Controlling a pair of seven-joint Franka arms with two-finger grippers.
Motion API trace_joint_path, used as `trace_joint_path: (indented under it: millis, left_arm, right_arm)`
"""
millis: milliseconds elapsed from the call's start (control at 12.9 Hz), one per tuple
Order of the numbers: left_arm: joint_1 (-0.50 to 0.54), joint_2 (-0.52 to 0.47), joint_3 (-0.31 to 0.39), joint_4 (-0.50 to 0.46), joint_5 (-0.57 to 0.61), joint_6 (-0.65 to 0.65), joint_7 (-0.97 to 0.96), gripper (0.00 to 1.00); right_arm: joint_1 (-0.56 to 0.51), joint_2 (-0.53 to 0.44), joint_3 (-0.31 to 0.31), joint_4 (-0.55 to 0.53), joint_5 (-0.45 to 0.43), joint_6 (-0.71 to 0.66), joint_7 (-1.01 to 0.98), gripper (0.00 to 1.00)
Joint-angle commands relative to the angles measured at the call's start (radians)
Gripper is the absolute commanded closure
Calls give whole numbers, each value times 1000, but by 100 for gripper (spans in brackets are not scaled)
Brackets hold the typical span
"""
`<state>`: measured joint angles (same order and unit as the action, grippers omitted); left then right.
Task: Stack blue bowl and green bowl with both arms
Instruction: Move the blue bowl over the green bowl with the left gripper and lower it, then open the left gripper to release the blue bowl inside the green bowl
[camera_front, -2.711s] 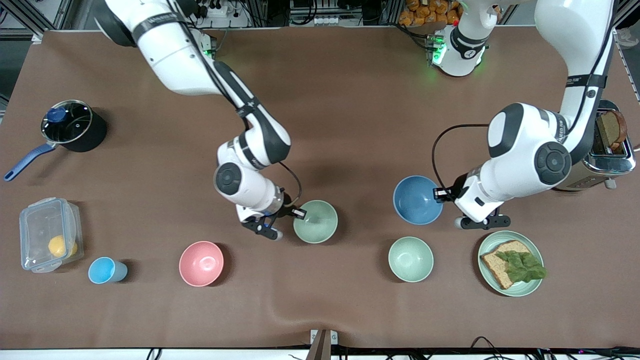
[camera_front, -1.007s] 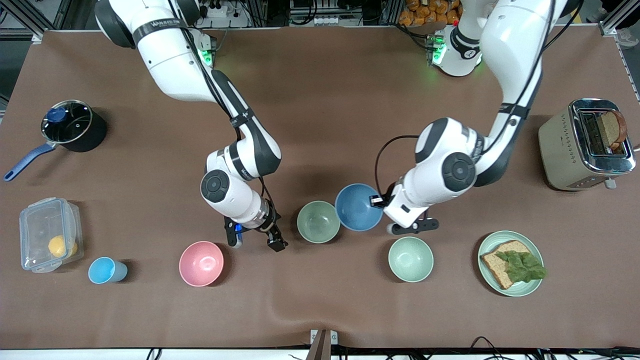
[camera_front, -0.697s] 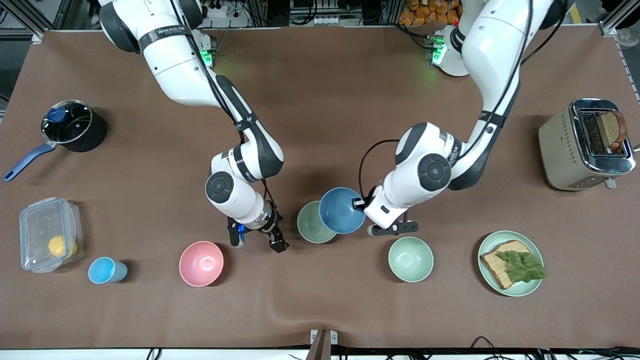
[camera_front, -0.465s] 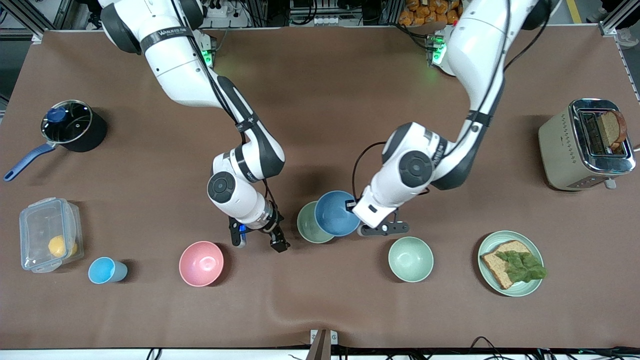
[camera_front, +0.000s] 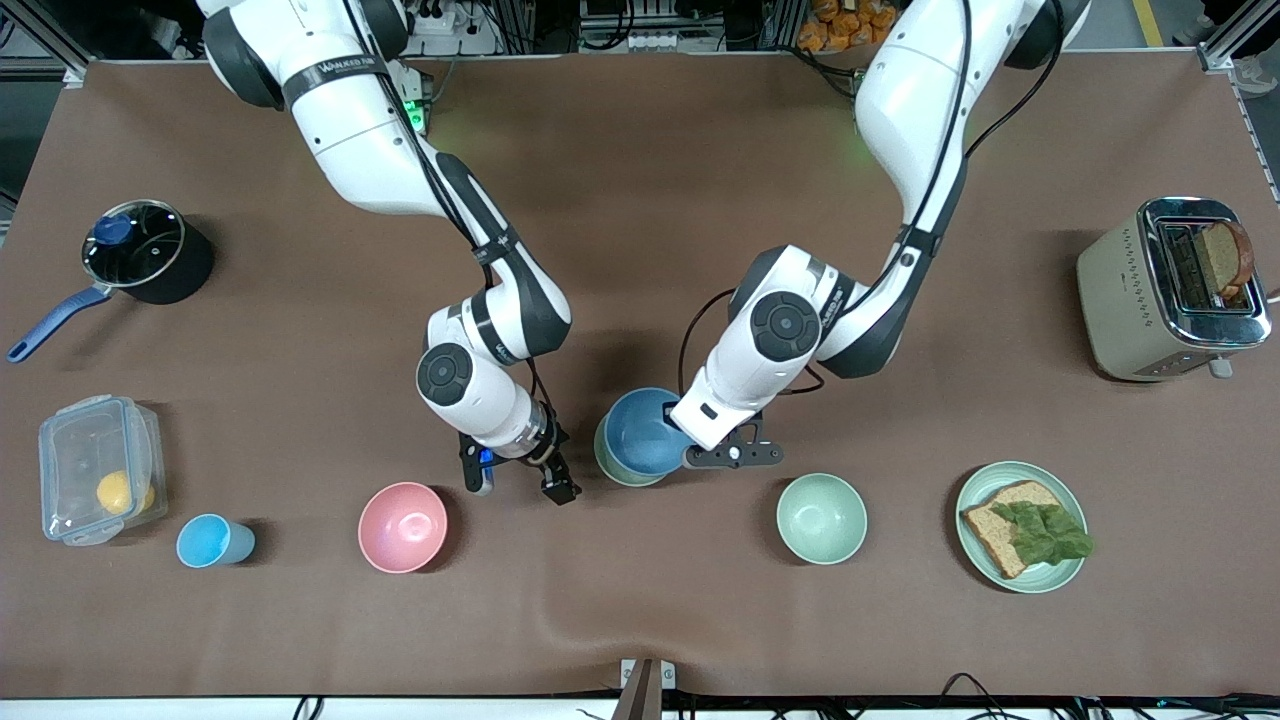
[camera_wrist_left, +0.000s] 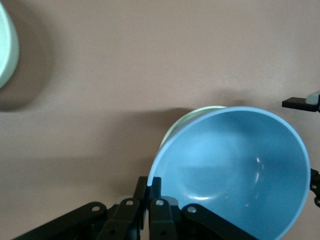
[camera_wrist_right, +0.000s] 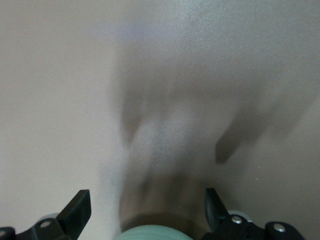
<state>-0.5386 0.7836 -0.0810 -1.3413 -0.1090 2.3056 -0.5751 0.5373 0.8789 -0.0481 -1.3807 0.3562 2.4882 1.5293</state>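
My left gripper (camera_front: 688, 452) is shut on the rim of the sky-blue bowl (camera_front: 640, 430) and holds it tilted over the sage-green bowl (camera_front: 604, 462). The blue bowl covers the green one almost wholly; only a crescent of green rim shows. I cannot tell whether they touch. In the left wrist view the fingers (camera_wrist_left: 156, 186) pinch the blue bowl (camera_wrist_left: 235, 170), with the green rim (camera_wrist_left: 186, 120) under it. My right gripper (camera_front: 521, 488) is open and empty, low over the table between the pink bowl and the green bowl. A green bowl edge (camera_wrist_right: 152, 234) shows between its fingers.
A paler mint-green bowl (camera_front: 821, 518) and a green plate (camera_front: 975, 490) with a sandwich lie toward the left arm's end. A pink bowl (camera_front: 402, 527), small blue cup (camera_front: 210, 541), plastic box (camera_front: 95, 480) and pot (camera_front: 140, 250) lie toward the right arm's end. A toaster (camera_front: 1170, 290) stands at the left arm's end.
My left gripper has carried the blue bowl toward the right arm's end, from beside the green bowl to over it. My right gripper let go of the green bowl earlier and has stayed nearly still since.
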Motion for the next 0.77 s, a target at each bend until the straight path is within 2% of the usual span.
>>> trace_joint_path:
  millis: [0,697]
  left_arm:
    - [-26,46,17,50,-11,37,-25,100]
    - [-26,79,10,63,-18,37,-35,100]
  right_arm:
    - [4,18,1,14,18,12,12,0]
    - [26,41,1,14,10,55,-3,0]
